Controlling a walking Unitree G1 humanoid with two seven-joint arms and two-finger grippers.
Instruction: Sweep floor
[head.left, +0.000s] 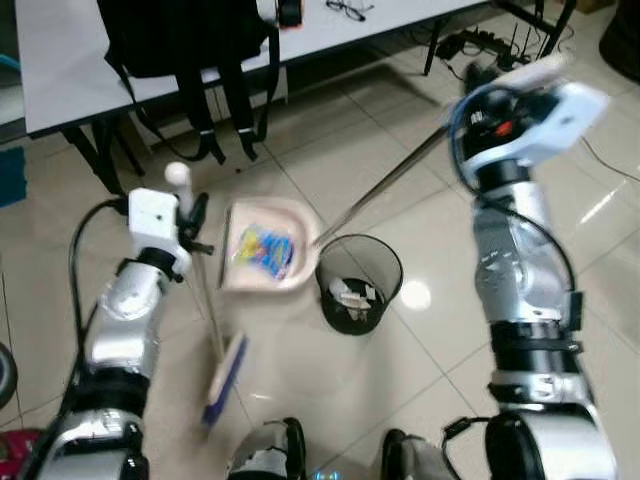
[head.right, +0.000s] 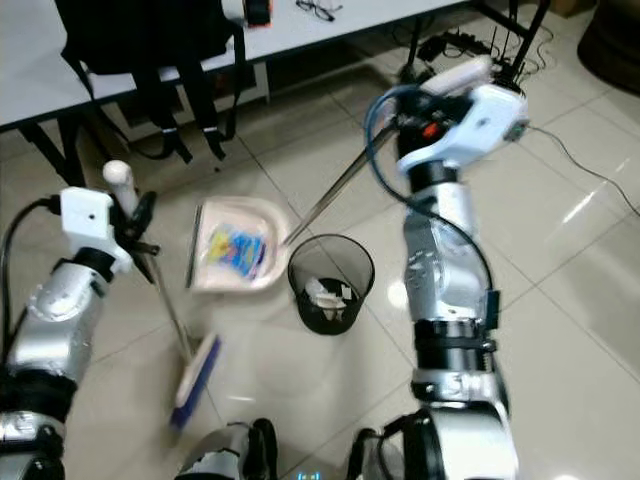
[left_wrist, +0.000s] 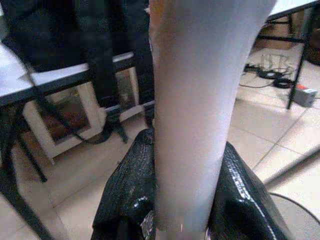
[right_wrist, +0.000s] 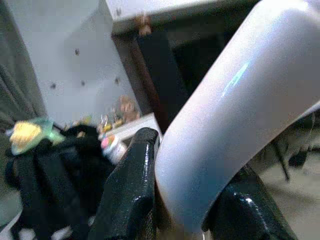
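Right gripper (head.left: 520, 85) clamped on the dustpan handle (head.left: 385, 180), long axis slanting toward 8 o'clock down to the dustpan (head.left: 262, 247), litter-laden, touching the bin (head.left: 358, 282) at its 10 o'clock rim. Left gripper (head.left: 190, 215) closed on the broom (head.left: 222, 375), head resting on floor at 6 o'clock. Probably next: tipping pan toward 4 o'clock.

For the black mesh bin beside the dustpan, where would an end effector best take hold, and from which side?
Grip the round top rim of the black mesh bin, coming from above on its right side. It stands upright and open; the dustpan and its long handle crowd the left.
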